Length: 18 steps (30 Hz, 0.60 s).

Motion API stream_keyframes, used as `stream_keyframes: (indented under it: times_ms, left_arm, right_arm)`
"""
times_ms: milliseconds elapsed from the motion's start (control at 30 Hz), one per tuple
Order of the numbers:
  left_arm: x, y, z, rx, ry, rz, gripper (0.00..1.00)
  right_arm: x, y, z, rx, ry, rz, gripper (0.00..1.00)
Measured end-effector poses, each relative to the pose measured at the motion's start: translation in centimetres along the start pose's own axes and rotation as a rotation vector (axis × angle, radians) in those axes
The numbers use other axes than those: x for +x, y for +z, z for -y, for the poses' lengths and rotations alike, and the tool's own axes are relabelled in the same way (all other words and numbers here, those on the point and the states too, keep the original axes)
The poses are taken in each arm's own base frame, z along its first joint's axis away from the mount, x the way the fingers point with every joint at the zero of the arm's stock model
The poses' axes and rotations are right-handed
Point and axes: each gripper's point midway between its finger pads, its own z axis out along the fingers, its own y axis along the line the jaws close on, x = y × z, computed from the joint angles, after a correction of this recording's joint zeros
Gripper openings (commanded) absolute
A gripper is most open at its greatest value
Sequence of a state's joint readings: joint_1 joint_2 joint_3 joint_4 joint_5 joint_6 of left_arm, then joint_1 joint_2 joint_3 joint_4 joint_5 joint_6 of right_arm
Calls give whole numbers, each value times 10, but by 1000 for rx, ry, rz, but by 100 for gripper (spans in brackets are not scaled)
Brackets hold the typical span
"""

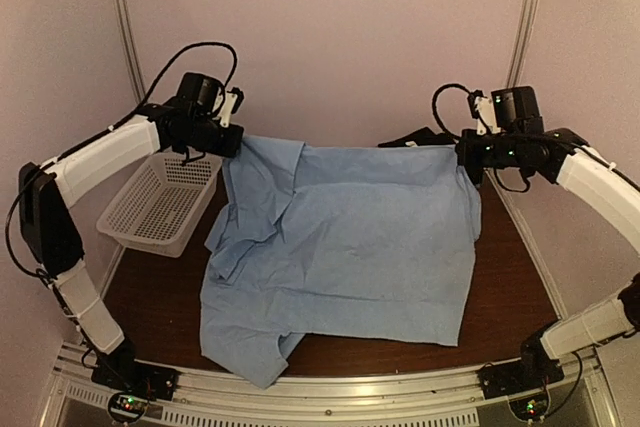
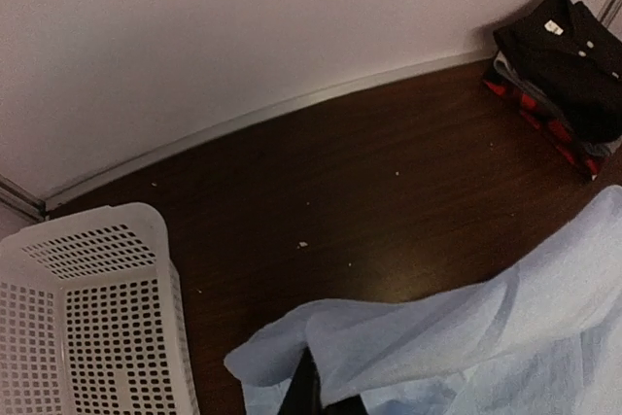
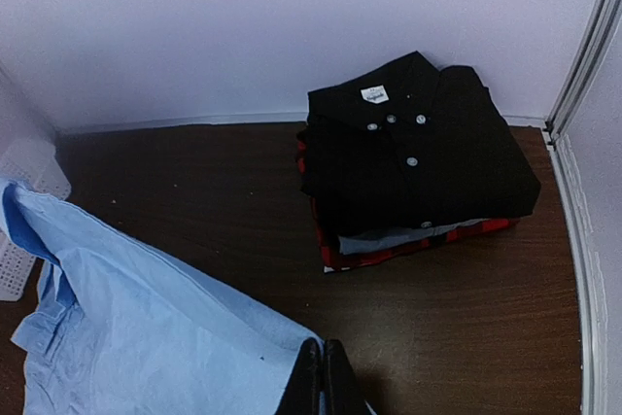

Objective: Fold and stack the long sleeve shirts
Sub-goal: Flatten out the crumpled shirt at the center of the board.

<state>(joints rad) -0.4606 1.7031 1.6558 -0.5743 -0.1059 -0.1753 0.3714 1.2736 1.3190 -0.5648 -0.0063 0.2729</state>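
Tools: the left tool and right tool are both clenched, each pinching a top corner of the light blue shirt. The right tool hangs just in front of the folded stack. The left tool is well apart from it, across the width of the cloth.
Light blue shirt: the top edge is lifted and stretched between the two tools. The rest drapes onto the counter and runs away from the stack. The side far from the stack is bunched, with a sleeve crumpled there.
Folded stack: the black shirt is on top, buttoned and square. The grey shirt and red-plaid shirt show only as edges beneath it.
Basket: white mesh, beyond the light blue shirt from the stack.
Step in hand: by my judgement, spreading the light blue shirt flat before any fold. Three shirts look done; this one is not yet folded.
Next move calls for: even tension from both tools, with the top edge laid down short of the stack so the cloth lies smooth. The bunched sleeve will likely need a separate pull.
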Motion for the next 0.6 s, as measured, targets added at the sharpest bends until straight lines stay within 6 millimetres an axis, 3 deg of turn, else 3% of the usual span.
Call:
stream_keyframes:
  times_ms: [167,333,433,600]
  left_arm:
    - [62,70,10,18,7,-152,0]
    - [100,121,10,-2,11,-219,0]
    - [106,141,6,-29,14,-226,0]
    - [81,163,-5,-78,11,-157,1]
  right_arm:
    - [50,72,20,95,-50,-103,0]
    - [88,133,37,181,-120,-179,0]
    - [98,157,48,238,-156,-201,0]
    - [88,174,57,307,-186,-174,0]
